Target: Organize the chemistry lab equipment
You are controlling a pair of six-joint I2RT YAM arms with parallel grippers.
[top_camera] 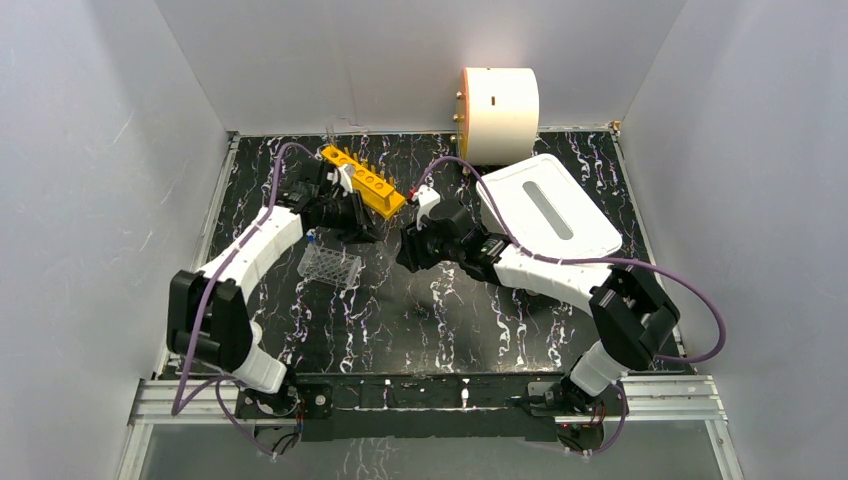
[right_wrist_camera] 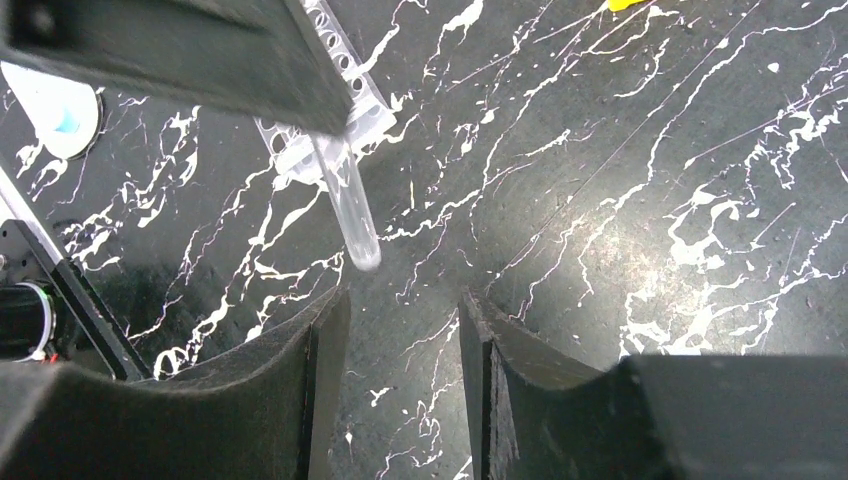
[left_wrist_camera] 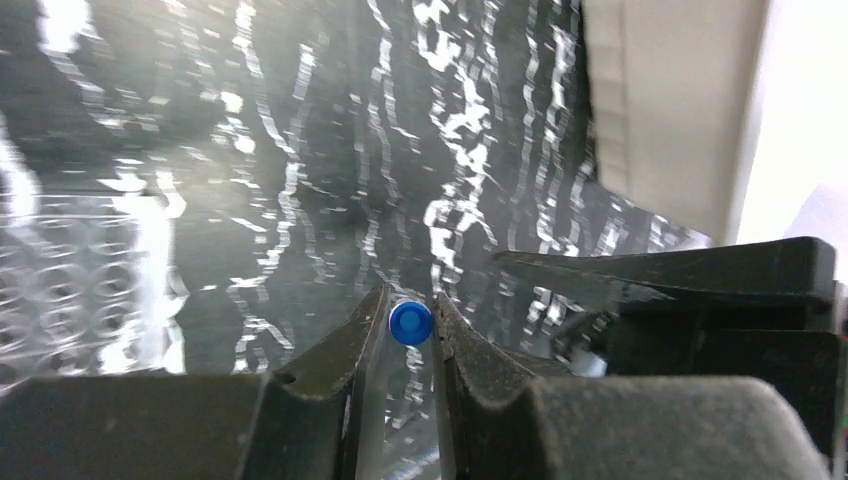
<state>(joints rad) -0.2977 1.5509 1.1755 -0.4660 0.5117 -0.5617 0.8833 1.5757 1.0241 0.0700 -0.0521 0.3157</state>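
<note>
While the clear well plate (top_camera: 330, 265) lies on the black marbled table (top_camera: 440, 320), the right gripper (right_wrist_camera: 402, 305) sits just beyond it, jaws apart and holding nothing. Beside it, the left gripper (left_wrist_camera: 411, 310) pinches a blue-capped vial (left_wrist_camera: 410, 322), close to the orange tube rack (top_camera: 362, 180). Farthest back stands the cream drum (top_camera: 498, 100).

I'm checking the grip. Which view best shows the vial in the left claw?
Right wrist: the vial hangs below the left claw, its clear body plainly visible. Left wrist shows only its blue cap pinched between the fingers; in top external the claw hides it.
</note>
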